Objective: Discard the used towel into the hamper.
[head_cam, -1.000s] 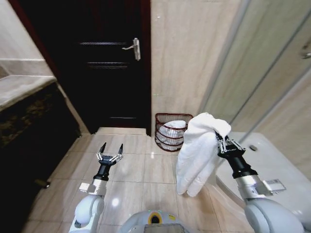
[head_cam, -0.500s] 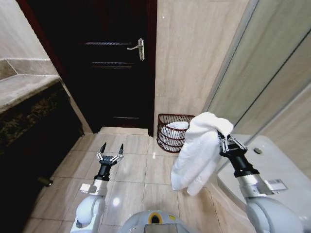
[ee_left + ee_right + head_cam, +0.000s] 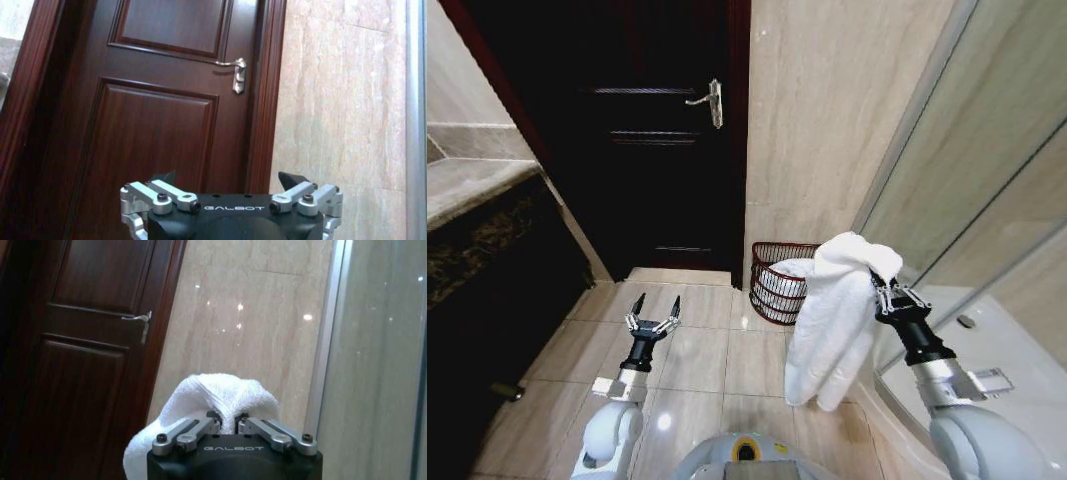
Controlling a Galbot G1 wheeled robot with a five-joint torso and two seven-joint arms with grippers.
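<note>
A white towel (image 3: 837, 320) hangs in long folds from my right gripper (image 3: 882, 288), which is shut on its top, held up at the right of the head view. The right wrist view shows the towel (image 3: 223, 397) bunched between the closed fingers. The hamper (image 3: 775, 283), a reddish-brown wire basket with white cloth inside, stands on the floor against the beige wall, just behind and left of the hanging towel, which covers its right side. My left gripper (image 3: 655, 308) is held low over the floor tiles at the left, open and holding nothing.
A dark wooden door (image 3: 642, 130) with a metal handle (image 3: 709, 100) stands left of the hamper. A dark counter (image 3: 487, 240) runs along the left. A glass shower panel (image 3: 987, 180) and a white fixture (image 3: 1017, 350) lie to the right. Beige floor tiles (image 3: 697, 350) spread ahead.
The head camera has shifted, so the hamper sits slightly lower and nearer the towel. The towel still hangs from my right gripper. The left arm has held still.
</note>
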